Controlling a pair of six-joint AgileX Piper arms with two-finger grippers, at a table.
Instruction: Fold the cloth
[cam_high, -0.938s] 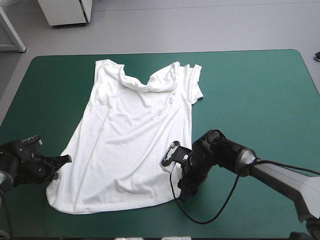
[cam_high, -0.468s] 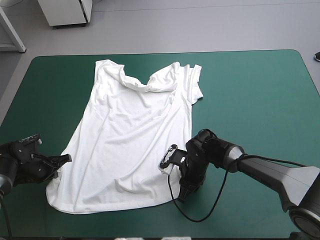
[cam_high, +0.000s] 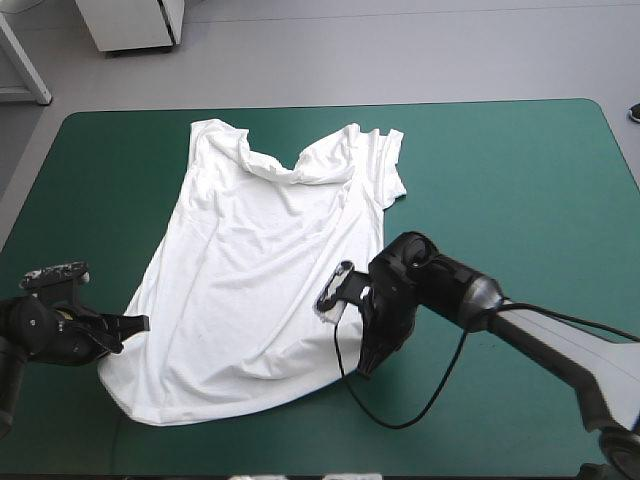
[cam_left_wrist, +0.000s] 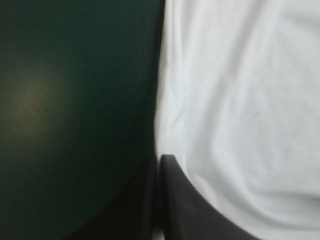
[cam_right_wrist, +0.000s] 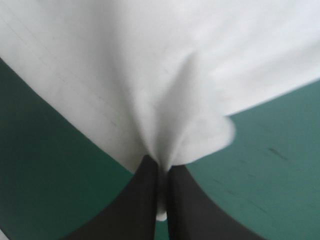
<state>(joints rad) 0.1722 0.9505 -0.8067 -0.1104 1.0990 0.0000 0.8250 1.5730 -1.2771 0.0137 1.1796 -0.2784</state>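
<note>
Surface: teal-green cover (cam_high: 500, 180) across most of the high view, clear of cloth over most of the right half and along the lower edge.
T-shirt (cam_high: 270, 260): spread flat left of centre, collar (cam_high: 290, 168) toward the upper middle of the frame, hem (cam_high: 250, 408) toward the lower left; not yet folded.
Left gripper (cam_high: 138, 324): lower left of the frame, at the hem's left corner; fingers (cam_left_wrist: 185, 210) pressed together in one arch, white cloth lying along one side and a thin sliver caught between; clamped on the T-shirt.
Right gripper (cam_high: 368, 362): lower middle of the frame, at the hem's right corner; fingers (cam_right_wrist: 145, 200) all but closed, a puckered pinch of white cloth rising from between the tips; clamped on the T-shirt.
Change: against the pictures just before, left corner of the hem drawn a little inward, right corner pulled up the frame; lower edge now slanting from the lower left up to the right gripper; collar and sleeves in the same place.
Meaning: probably both corner grasps made and the first fold only just begun, nearly all of the task ahead.
Next move, as a judgement: both corners raised evenly, then carried up the frame toward the collar.
Risk: small pinch on the right side, possible slip; unequal pull likely to skew the hem.
</note>
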